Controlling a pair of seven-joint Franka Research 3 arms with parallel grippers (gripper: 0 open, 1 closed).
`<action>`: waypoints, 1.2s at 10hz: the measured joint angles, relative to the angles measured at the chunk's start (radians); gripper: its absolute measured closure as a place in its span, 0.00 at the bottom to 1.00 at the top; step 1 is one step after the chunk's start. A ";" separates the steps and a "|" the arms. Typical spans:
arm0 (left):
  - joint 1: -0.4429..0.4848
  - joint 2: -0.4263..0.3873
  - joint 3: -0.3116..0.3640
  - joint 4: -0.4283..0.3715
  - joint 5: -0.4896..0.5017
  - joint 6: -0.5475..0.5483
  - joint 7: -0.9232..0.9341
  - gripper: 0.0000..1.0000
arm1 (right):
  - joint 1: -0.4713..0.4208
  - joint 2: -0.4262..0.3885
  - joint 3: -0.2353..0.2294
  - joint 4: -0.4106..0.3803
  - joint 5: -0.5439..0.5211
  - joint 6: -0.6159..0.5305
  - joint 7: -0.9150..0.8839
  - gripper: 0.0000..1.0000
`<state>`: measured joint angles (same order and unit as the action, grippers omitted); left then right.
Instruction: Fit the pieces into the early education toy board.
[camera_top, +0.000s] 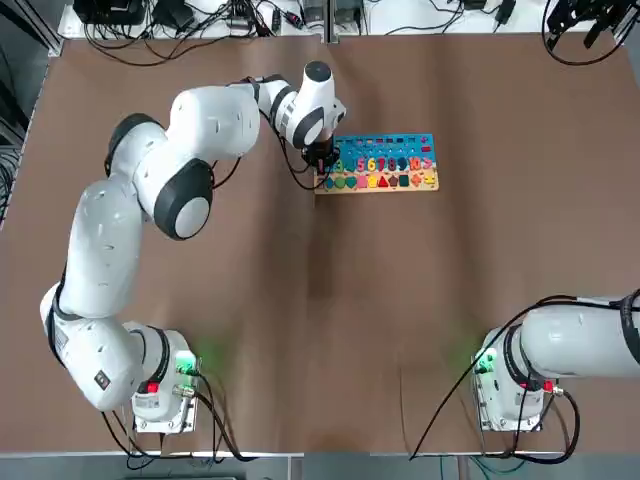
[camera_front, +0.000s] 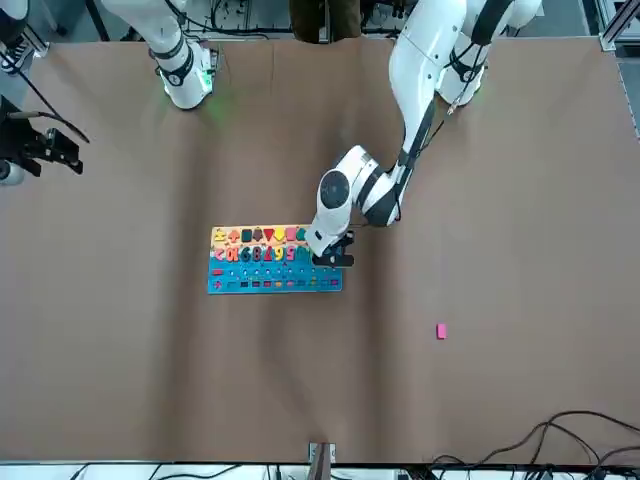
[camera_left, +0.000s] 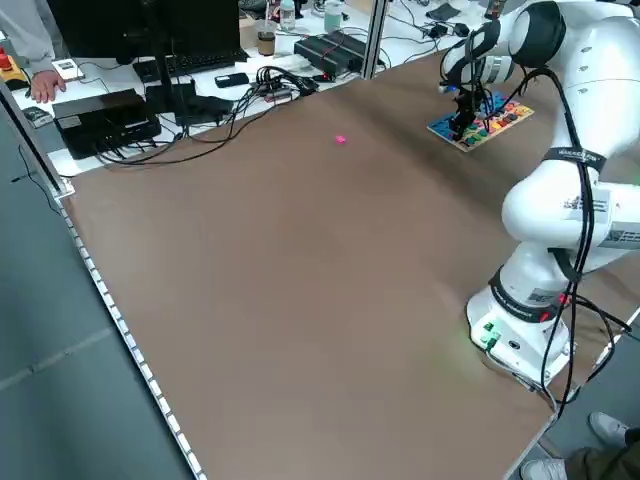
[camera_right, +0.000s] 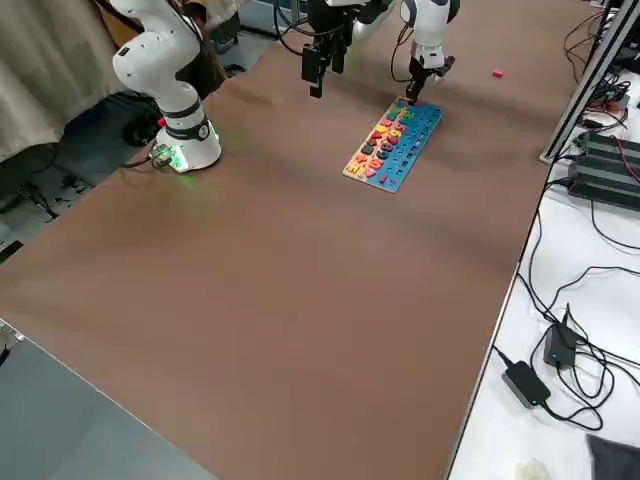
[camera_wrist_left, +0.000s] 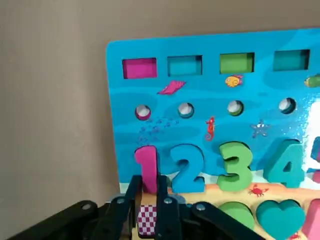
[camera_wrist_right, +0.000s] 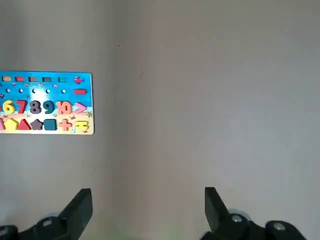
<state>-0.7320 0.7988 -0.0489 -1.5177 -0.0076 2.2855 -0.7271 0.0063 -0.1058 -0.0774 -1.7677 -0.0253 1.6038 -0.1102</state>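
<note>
even, bright overhead light; soft shadows under the arms; glare on the glossy puzzle board.

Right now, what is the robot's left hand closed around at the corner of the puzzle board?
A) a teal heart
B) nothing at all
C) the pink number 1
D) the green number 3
C: in the left wrist view the left hand has its fingers pinched on either side of the pink number 1, at the corner of the puzzle board.
</note>
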 joint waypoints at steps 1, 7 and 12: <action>0.000 -0.003 0.000 0.000 0.000 -0.006 0.000 0.80 | 0.000 0.000 0.000 0.000 0.000 0.000 0.000 0.01; 0.020 -0.043 0.005 0.006 0.000 -0.058 0.019 0.76 | 0.000 0.001 0.000 0.000 0.000 0.000 0.000 0.01; 0.143 -0.114 0.007 0.017 0.000 -0.098 0.118 0.55 | 0.000 0.002 0.000 0.000 0.000 0.000 0.000 0.01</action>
<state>-0.5889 0.6852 -0.0421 -1.5012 -0.0076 2.1878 -0.6090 0.0063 -0.1042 -0.0775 -1.7677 -0.0253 1.6038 -0.1102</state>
